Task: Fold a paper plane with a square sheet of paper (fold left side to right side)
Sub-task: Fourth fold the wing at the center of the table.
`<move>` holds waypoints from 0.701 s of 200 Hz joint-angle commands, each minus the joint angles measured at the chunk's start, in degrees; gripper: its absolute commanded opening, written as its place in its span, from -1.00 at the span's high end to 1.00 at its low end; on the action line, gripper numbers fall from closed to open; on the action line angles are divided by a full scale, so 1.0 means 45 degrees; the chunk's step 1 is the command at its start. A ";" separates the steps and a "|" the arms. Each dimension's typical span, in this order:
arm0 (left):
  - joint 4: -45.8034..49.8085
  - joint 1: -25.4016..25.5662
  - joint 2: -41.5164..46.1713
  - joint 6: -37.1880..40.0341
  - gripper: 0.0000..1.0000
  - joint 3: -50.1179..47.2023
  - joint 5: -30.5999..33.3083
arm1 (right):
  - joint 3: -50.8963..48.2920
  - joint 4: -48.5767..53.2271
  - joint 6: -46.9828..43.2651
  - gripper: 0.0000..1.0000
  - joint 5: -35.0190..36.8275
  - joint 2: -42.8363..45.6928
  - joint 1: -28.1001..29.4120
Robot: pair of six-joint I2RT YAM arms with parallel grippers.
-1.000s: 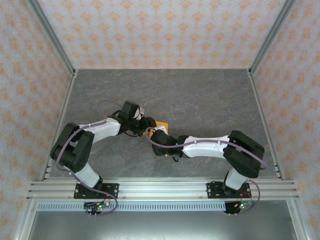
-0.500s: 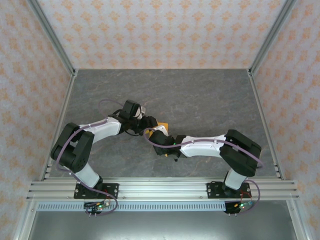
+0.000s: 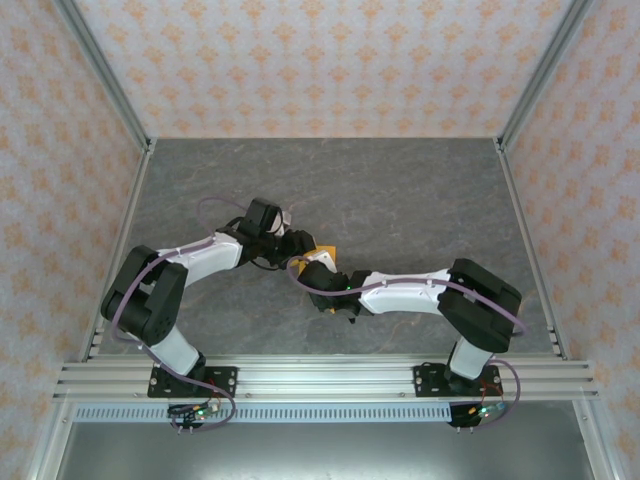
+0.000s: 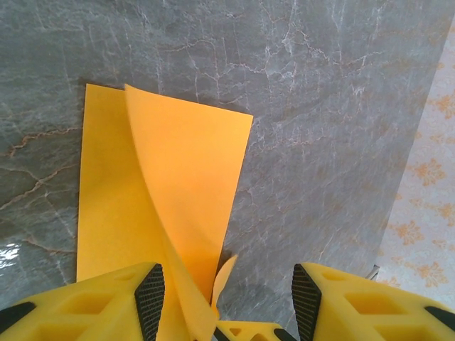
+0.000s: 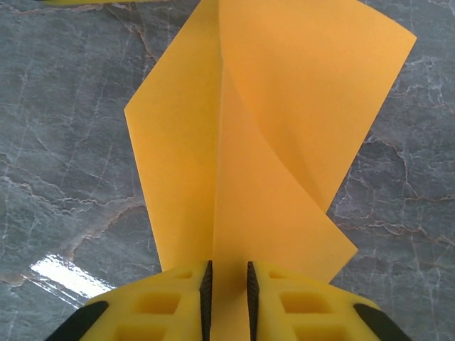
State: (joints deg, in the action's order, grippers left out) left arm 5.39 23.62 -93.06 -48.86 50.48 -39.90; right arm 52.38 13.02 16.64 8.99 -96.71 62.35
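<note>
One orange sheet (image 4: 114, 206) lies mid-way across the table (image 3: 420, 190), half folded, with one flap lifted. The left gripper (image 4: 227, 305) is open, its jaws either side of the flap's near corner. The right gripper (image 5: 226, 291) pinches the sheet's near edge. Bare grey surface surrounds the sheet, and the walls are well apart.

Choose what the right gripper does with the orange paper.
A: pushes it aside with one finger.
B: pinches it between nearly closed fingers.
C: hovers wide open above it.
B: the right gripper has its fingers close together, with the orange paper clamped between them.
</note>
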 commanded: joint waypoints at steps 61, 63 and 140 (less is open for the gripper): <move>0.2426 -0.0037 0.2303 0.0979 -0.13 0.0058 0.1822 | -0.0366 -0.0806 -0.0164 0.90 -0.1293 0.0099 0.0110; 0.2443 -0.0044 0.2330 0.0981 -0.13 0.0010 0.1832 | -0.0379 -0.0842 -0.0183 0.91 -0.1334 0.0127 0.0110; 0.1546 -0.0008 0.2013 0.0552 0.17 -0.1612 0.1762 | -0.1084 -0.1885 0.0331 0.92 -0.2797 0.0713 -0.0484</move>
State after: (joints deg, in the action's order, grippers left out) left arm 13.13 23.59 -83.15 -46.30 44.16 -33.32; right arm 49.43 7.18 16.69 -0.80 -96.14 61.63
